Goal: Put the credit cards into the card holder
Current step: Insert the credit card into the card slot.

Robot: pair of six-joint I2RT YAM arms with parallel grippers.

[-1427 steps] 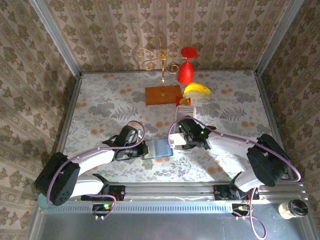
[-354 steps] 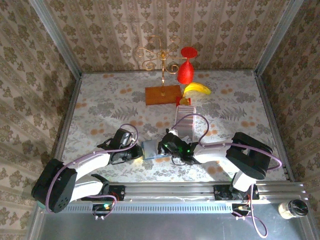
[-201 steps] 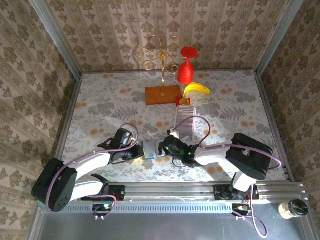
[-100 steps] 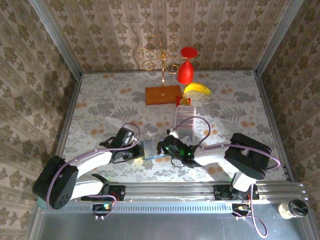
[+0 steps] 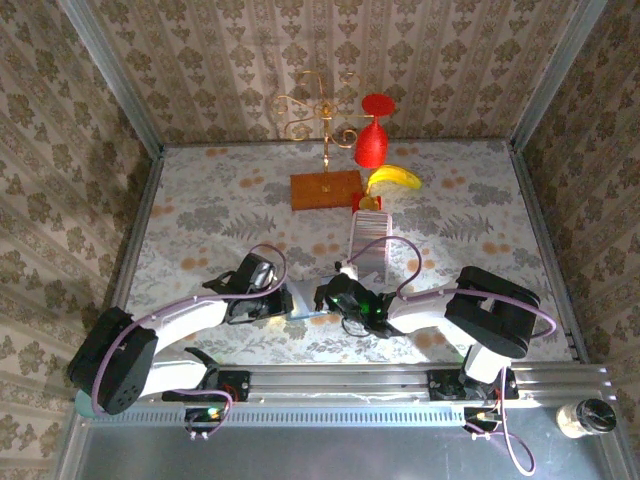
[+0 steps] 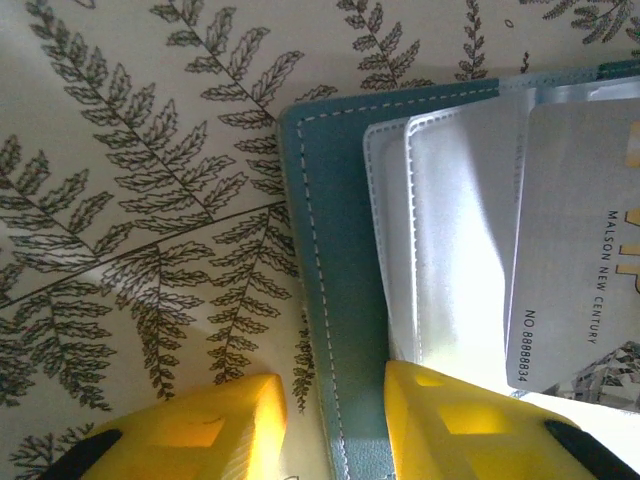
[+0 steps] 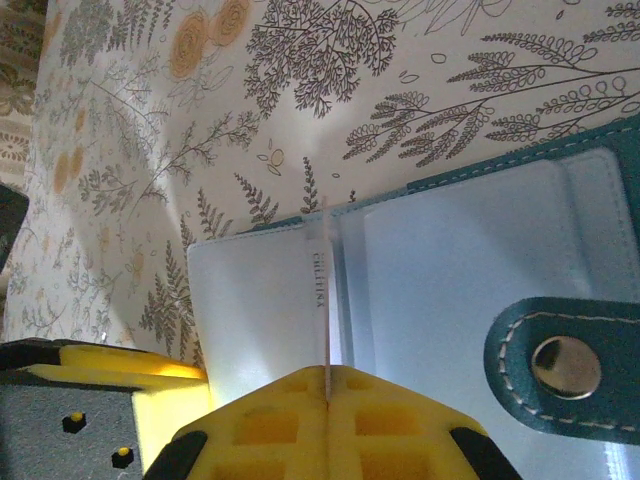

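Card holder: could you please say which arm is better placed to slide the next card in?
Right, probably: the right tool is shut on a credit card held edge-on at the open card holder; the left tool stands open astride the holder's edge.

Top camera looks down from behind; both wrist cameras closely share the card holder (image 6: 330, 280).

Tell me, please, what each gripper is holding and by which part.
Right gripper: one credit card, pinched edge-on by its near end over the card holder. Left gripper: jaws apart astride the holder's edge, gripping nothing.
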